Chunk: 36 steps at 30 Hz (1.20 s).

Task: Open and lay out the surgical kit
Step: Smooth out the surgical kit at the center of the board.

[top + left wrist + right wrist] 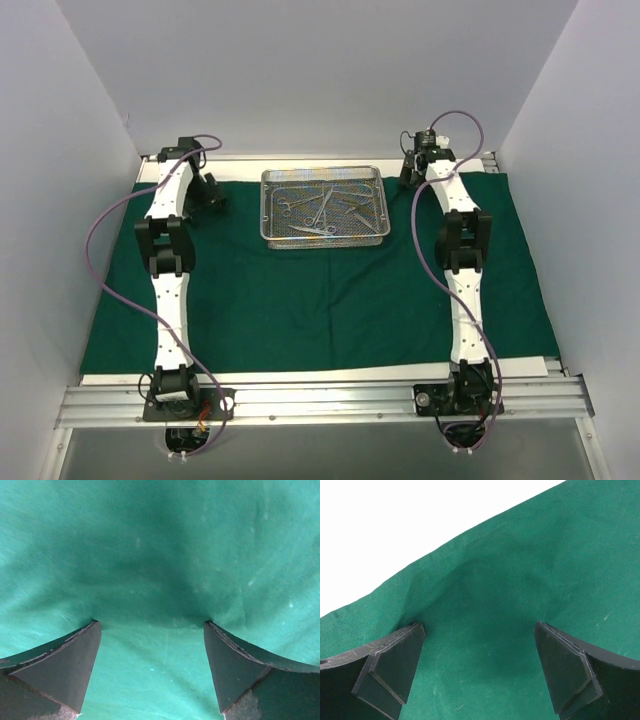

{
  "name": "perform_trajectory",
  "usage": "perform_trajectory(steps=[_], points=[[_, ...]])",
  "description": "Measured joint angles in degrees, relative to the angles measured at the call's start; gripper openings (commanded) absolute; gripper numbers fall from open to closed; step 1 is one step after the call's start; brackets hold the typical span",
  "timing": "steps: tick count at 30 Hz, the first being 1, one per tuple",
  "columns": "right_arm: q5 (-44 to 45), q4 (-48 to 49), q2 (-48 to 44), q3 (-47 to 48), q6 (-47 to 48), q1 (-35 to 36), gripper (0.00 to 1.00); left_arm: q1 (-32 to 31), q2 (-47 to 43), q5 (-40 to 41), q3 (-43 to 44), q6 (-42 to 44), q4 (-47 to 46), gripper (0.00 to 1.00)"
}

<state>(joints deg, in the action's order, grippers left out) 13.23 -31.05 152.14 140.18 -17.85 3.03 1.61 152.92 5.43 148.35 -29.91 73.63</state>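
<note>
Green cloth (320, 300) lies spread flat over most of the table. Its near edge stops just short of the alu rail (320, 400), w/ a thin strip of white tabletop (300, 377) showing between. The wire-mesh tray (320, 171) sits on the cloth at far centre, long side parallel to the far edge. Steel instruments (318, 208) are jumbled inside, too small to tell apart. Bare cloth runs from the tray's near wall down to the near edge, and also on both sides between tray and arms. The left gripper (212, 192) is down at the far-left of the cloth, just in from the side edge. Seen from the wrist, the left gripper (151, 623) is spread wide, tips touching fabric, nothing between them. The right gripper (412, 172) is at the far edge, just right of the tray. From its wrist cam the right gripper (479, 625) is spread wide too, tips on cloth right by the edge, white tabletop (395, 530) beyond.
</note>
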Motion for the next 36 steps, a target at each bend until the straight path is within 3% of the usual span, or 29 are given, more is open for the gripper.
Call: perform_trajectory(steps=[5, 8, 16, 27, 36], points=[[-0.5, 0.0, -0.1, 0.0, -0.1, -0.1, 1.0, 1.0, -0.9, -1.2, -1.1, 0.5, -1.0, 0.94], [-1.3, -0.1, -0.9, -1.2, -0.8, -0.4, 1.0, 1.1, -3.9, -1.9, -6.5, 0.6, -4.0, 0.94], [-1.9, -2.5, -11.2, -14.9, -3.1, -0.5, 1.0, 1.0, -10.4, -2.8, -10.8, 0.4, -5.4, 0.94], [-5.9, -3.9, -41.2, -46.6, -2.8, 0.6, 1.0, -1.6, -24.0, -2.3, -21.1, 1.2, -7.1, 0.94], [-12.6, -3.4, -57.5, -74.9, -3.9, 18.0, 1.0, -7.9, -24.1, -3.0, -26.5, 1.2, -7.6, 0.94]])
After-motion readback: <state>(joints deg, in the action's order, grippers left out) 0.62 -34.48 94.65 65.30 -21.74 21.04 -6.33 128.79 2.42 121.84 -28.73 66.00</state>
